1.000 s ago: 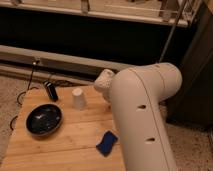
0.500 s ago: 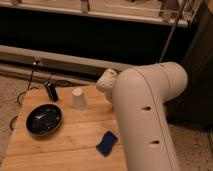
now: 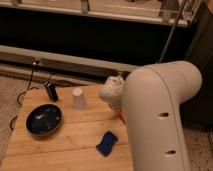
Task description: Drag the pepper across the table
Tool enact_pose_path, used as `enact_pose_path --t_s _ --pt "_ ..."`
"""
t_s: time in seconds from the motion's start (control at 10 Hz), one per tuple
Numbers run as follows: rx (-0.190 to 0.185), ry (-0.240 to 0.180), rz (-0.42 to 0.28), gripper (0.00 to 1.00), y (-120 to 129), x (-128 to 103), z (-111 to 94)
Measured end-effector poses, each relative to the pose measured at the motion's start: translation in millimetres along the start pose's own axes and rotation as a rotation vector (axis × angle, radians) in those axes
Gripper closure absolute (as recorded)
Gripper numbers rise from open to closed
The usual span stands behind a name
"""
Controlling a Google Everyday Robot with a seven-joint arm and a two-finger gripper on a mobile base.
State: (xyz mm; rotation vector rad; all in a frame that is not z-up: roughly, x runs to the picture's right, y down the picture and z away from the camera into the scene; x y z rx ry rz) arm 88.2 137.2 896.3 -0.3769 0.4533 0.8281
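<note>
The big white arm (image 3: 155, 120) fills the right half of the camera view and hides the table's right side. The gripper end (image 3: 113, 93) shows as a pale lumpy shape just right of the white cup, low over the table's far right part. A small orange sliver (image 3: 121, 116), likely the pepper, peeks out at the arm's left edge just below the gripper; the rest of it is hidden. The table (image 3: 65, 147) is light bamboo planks.
A white cup (image 3: 79, 98) stands at the back middle. A black bowl (image 3: 44, 119) sits at the left. A dark can (image 3: 50, 91) stands at the back left. A dark blue cloth (image 3: 107, 143) lies at the front by the arm. Dark shelving stands behind the table.
The arm's gripper end has shifted slightly right and down. The cup, bowl and cloth have not moved.
</note>
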Motion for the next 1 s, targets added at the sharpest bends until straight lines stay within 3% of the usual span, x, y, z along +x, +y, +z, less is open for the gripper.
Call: enact_pose_path --t_s 0.6,1.0 --pt "-0.064 -0.046 0.09 1.0 35.0 59.3 -0.7" --pt "-0.076 -0.038 0.129 1.0 43.5 96.0 -8.7"
